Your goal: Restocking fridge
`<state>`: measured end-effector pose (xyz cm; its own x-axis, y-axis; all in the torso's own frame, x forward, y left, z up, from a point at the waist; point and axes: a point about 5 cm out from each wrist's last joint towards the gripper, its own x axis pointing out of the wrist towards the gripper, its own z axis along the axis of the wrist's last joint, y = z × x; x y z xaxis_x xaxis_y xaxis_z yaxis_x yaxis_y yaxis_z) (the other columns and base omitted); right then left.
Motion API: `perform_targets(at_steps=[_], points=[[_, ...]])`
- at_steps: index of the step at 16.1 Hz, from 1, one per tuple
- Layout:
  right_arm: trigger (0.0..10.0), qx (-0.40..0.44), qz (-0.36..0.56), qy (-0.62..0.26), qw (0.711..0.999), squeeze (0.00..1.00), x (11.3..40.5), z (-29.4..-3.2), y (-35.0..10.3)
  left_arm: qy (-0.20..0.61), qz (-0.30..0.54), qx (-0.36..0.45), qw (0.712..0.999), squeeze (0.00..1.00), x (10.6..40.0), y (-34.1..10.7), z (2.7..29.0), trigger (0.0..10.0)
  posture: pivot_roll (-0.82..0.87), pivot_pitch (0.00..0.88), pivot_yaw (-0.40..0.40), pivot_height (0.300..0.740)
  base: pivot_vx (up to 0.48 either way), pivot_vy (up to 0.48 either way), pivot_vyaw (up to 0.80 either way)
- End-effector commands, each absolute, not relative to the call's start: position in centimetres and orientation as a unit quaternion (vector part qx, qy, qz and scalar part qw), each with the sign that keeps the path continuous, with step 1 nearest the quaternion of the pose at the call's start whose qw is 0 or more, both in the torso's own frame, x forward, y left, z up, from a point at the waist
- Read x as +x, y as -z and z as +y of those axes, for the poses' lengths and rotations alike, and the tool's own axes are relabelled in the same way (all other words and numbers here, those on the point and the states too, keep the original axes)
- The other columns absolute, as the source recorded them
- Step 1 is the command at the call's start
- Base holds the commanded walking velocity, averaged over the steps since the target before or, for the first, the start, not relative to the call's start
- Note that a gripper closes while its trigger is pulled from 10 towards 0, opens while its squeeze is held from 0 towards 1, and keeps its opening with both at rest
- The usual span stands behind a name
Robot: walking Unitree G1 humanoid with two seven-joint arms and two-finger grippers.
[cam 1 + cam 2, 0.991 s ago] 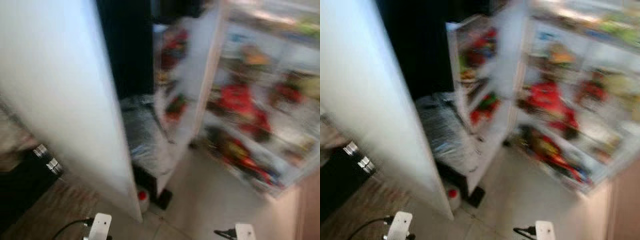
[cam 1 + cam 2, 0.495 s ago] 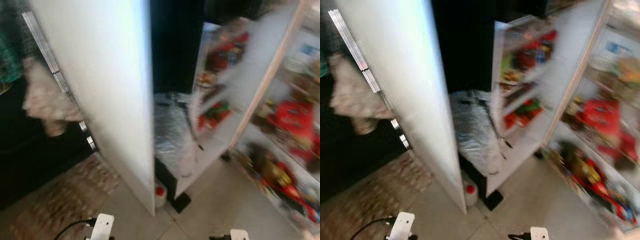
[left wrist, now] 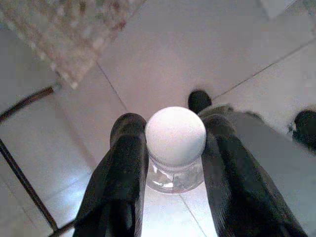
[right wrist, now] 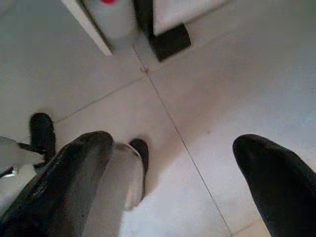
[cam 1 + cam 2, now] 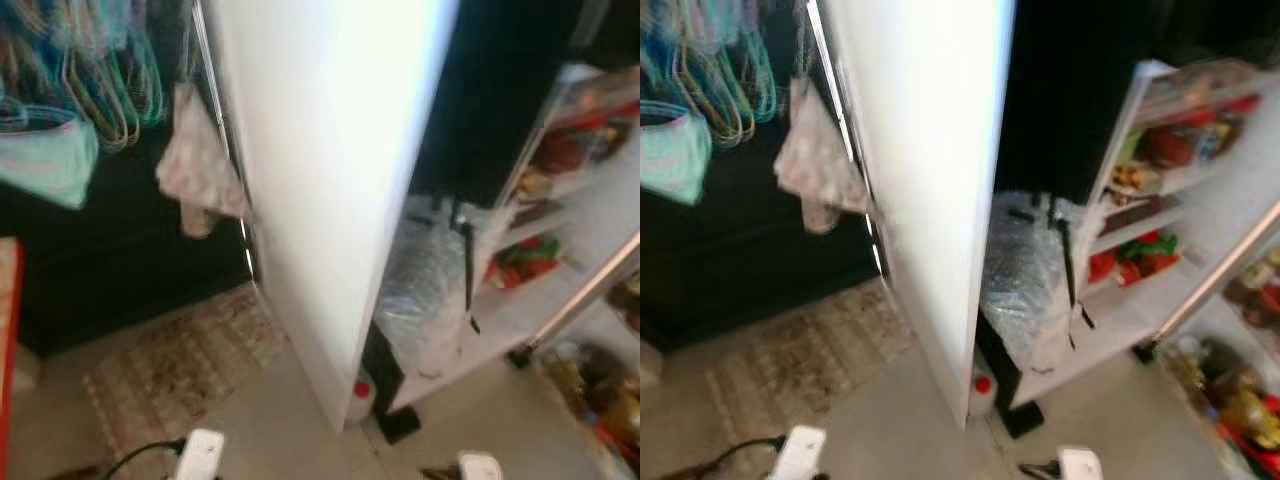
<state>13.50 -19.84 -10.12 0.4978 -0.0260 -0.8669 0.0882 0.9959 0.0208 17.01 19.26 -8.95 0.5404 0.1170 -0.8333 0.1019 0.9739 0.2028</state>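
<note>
Between left claw [image 3: 170, 163] fingers sits a white-capped bottle [image 3: 176, 143].

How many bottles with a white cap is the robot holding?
1. A clear bottle with a white cap sits between the left gripper's black fingers. The right gripper is open, holding nothing.

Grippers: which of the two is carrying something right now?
The left gripper: its fingers are clamped around a clear bottle with a white cap. The right gripper is open, with bare floor tiles between its fingers.
</note>
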Motion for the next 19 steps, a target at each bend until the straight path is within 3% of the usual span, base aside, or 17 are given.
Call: perform_targets(at_steps=[1,19], points=[[10.0,0.034,0.509,0.044,0.859,0.0,12.7,-20.2,10.3,0.0,0.481,0.12,0.869,0.0,17.1,9.0,19.0,10.0,-0.17,0.067,-0.037,0.74,0.0,-0.274,0.0],[10.0,0.024,0.507,0.027,0.861,0.0,14.5,-19.8,9.9,-0.002,0.483,0.121,0.867,0.0,17.0,9.0,19.3,10.0,-0.17,0.078,-0.039,0.74,0.0,-0.386,0.06]])
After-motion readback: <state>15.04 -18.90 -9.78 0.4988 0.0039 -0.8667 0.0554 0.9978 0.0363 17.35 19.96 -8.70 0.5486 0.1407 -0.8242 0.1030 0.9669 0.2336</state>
